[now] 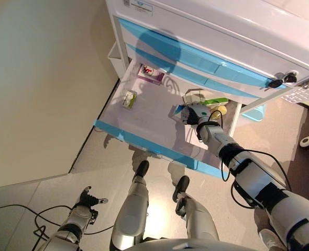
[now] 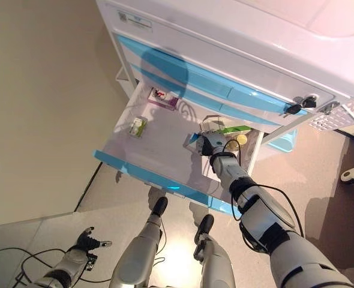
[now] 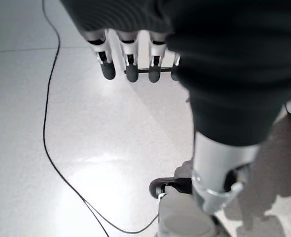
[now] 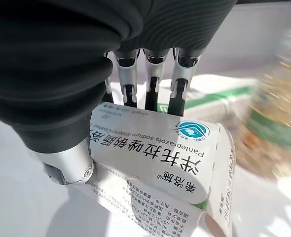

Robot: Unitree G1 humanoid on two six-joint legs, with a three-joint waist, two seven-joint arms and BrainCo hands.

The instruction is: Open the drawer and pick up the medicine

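Fingers of the right hand (image 4: 135, 64) curl over the top of the medicine box (image 4: 165, 163), a white carton with a teal mark, while the thumb presses its side from below, so the carton is pinched between them inside the open drawer (image 1: 144, 112). The grip looks lopsided (one end flap of the carton bulges past the thumb), so the robot would do well to keep steady pressure and lift straight up rather than drag.

Just past the fingertips lies a second white-and-green box (image 4: 219, 89), and beside that, to the side away from the thumb, a bottle (image 4: 278, 113) with pale contents; both are near enough to be nudged if the hand swings outward on the way up. Clearing the drawer's blue front (image 1: 159, 149) toward the robot seems the safer path.

Farther off from the fingers, toward the other end of the drawer, sit a small green packet (image 1: 129, 99) and a purple-edged box (image 1: 151, 73), well apart from the grasp.

Low by the floor, the left hand (image 1: 89, 201) hangs with its fingers straight and relaxed, holding nothing.
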